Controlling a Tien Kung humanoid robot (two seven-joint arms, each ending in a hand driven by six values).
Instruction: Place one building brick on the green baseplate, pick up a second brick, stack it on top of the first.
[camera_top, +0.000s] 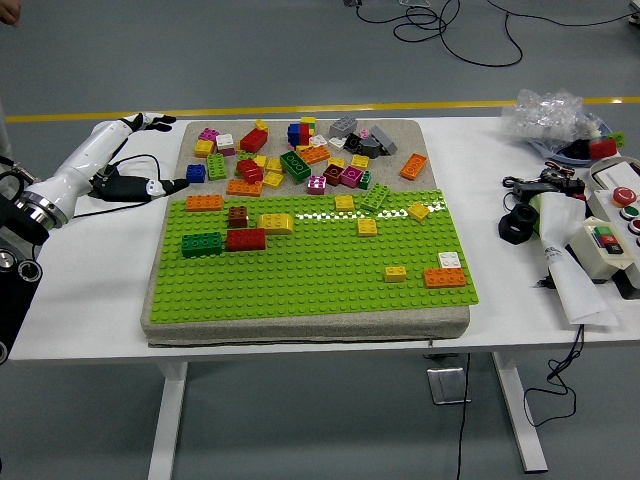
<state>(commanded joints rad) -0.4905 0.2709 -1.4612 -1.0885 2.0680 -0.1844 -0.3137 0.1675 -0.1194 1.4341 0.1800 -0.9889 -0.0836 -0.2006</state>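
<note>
Grey workshop floor with a yellow line behind; white surface (90, 300) carries a grey padded mat (300, 325), likely there to keep the green baseplate (310, 270) from sliding under pressing force.

Left robot hand (140, 185) lies low on the surface, just off the mat's left edge. Fingers (172, 185) extended toward the bricks, apart, clamped on nothing. Right robot hand not in view.

Nearest the hand: one blue brick (195, 173), just beyond the fingertips on the mat, off the baseplate. Further right of the hand, a loose heap of mixed bricks (300, 155) on the bare mat strip; too jumbled for a firm count, roughly two dozen or more. Judged a supply pile, kept off the studs so pieces lift freely.

On the baseplate, right of the hand: about twelve single bricks — one orange (204, 202), one brown (237, 215), one dark green (202, 243), one red (246, 239), five yellow, one light green, one white and one more orange at the far right. No clear two-high stack visible, so stacking seems not yet done.

Well to the right: control box, cables, plastic bag.
</note>
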